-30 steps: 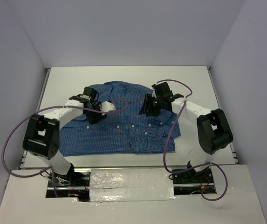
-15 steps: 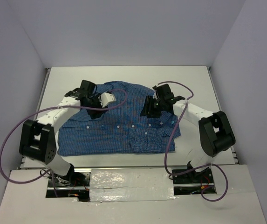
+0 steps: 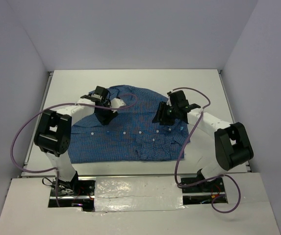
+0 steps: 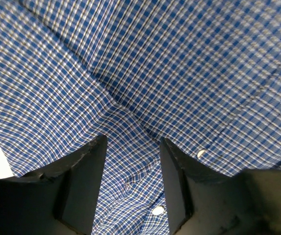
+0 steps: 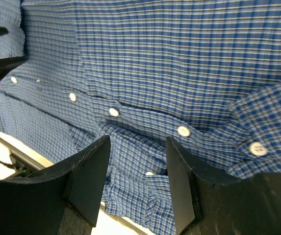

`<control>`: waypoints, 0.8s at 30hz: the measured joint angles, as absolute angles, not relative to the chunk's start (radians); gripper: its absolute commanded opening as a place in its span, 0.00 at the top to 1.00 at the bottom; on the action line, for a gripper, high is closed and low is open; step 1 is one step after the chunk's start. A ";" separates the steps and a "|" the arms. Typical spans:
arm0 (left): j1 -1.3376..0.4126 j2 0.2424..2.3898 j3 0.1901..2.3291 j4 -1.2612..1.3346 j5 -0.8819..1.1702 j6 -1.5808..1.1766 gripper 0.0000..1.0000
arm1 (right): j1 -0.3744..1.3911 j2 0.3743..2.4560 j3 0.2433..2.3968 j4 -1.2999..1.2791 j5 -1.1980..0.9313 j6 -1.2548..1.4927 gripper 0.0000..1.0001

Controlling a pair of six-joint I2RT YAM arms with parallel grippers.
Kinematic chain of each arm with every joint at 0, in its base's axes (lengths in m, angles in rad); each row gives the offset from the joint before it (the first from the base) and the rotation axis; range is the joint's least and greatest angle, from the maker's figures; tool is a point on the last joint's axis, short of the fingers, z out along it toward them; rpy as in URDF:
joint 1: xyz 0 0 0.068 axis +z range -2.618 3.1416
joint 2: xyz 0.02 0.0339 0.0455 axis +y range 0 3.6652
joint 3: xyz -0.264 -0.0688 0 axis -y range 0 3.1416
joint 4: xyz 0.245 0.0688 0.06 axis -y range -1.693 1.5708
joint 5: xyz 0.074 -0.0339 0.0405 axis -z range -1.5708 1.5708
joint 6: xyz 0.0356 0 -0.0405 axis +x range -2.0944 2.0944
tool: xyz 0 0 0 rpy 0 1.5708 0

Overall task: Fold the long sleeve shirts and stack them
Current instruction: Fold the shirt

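One long sleeve shirt (image 3: 130, 132), blue and finely checked, lies spread on the white table with its row of white buttons (image 3: 140, 132) running across the middle. My left gripper (image 3: 106, 113) is low over the shirt's far left part. In the left wrist view it (image 4: 133, 142) is open, with wrinkled checked cloth (image 4: 130, 63) and a button (image 4: 158, 210) showing between the fingers. My right gripper (image 3: 161, 116) hangs over the shirt's right part. It (image 5: 138, 142) is open above the button placket (image 5: 113, 112) and a folded cuff (image 5: 155, 196), and it holds nothing.
The white table (image 3: 199, 83) has a rail along its left edge (image 3: 44, 98) and plain walls on three sides. Purple cables (image 3: 20, 139) loop off both arms. A foil-taped strip (image 3: 135, 191) runs along the near edge between the arm bases.
My left gripper has swung right and toward the far side, onto the shirt's upper left part. The right gripper has drifted slightly to the right. The shirt lies much as before.
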State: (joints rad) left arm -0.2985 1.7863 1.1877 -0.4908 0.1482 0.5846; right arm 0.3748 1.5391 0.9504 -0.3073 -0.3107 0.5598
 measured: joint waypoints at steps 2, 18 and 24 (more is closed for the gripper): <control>-0.299 1.799 1.186 -0.486 0.126 0.568 0.52 | 0.364 1.536 0.942 -0.308 -0.307 0.560 0.43; -0.302 1.814 1.221 -0.517 0.111 0.540 0.50 | 0.320 1.532 0.940 -0.315 -0.299 0.556 0.43; -0.336 1.800 1.221 -0.501 0.110 0.459 0.48 | 0.320 1.514 0.936 -0.316 -0.295 0.555 0.43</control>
